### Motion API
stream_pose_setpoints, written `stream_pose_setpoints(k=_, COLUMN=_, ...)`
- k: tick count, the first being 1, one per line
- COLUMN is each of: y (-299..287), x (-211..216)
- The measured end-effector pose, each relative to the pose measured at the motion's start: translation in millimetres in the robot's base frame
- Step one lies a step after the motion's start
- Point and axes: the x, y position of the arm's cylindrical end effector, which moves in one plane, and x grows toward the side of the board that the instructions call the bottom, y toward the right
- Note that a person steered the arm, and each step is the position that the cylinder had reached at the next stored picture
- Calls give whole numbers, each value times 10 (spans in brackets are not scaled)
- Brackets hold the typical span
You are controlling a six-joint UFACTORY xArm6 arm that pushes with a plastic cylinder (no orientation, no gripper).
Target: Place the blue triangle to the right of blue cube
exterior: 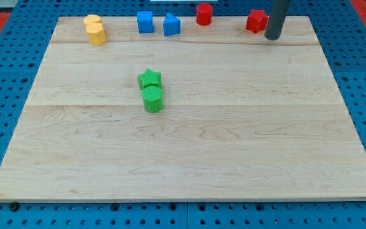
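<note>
The blue cube (145, 21) sits near the view's top edge of the wooden board (189, 152), left of centre. The blue triangle (171, 25) stands just to its right, a small gap between them. My tip (272, 37) is at the view's top right, far to the right of both blue blocks and just right of a red star-shaped block (256, 21).
A red cylinder (204, 14) stands at the top edge right of the blue triangle. Two yellow blocks (95, 30) sit together at the top left. A green star (149, 79) and a green cylinder (152, 99) touch near the board's middle left.
</note>
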Motion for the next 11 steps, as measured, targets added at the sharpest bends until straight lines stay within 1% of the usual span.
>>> stream_pose_setpoints(k=1, y=-684, x=305)
stream_pose_setpoints(k=2, y=-1667, x=173)
stream_pose_setpoints(k=3, y=-1956, x=-70)
stream_pose_setpoints(k=5, y=-1962, x=-380)
stream_pose_setpoints(k=6, y=-2071, x=-528)
stream_pose_setpoints(k=8, y=-2020, x=-548)
stream_pose_setpoints(k=10, y=-2134, x=-696)
stream_pose_setpoints(k=11, y=-2258, x=-405)
